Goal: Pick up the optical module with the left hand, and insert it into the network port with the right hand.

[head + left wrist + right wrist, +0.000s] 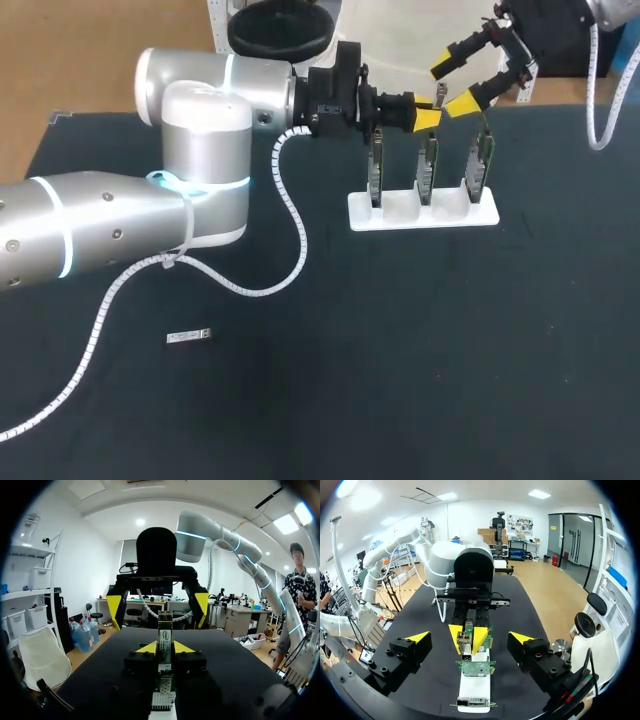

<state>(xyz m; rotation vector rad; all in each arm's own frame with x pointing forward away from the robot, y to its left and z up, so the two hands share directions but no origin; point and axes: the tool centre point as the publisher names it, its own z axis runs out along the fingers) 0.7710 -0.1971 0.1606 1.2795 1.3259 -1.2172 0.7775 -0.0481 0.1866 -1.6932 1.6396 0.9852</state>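
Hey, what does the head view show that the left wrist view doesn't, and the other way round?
Only the head view: three upright circuit boards side by side in the white stand, and a small silver part lying apart on the black table. Only the left wrist view: the optical module seen close up, clamped upright in the left end effector. Both: the right end effector, open, opposite the left one.

Black table (400,350), white rack (423,211), green boards (475,668), silver arm (100,225)
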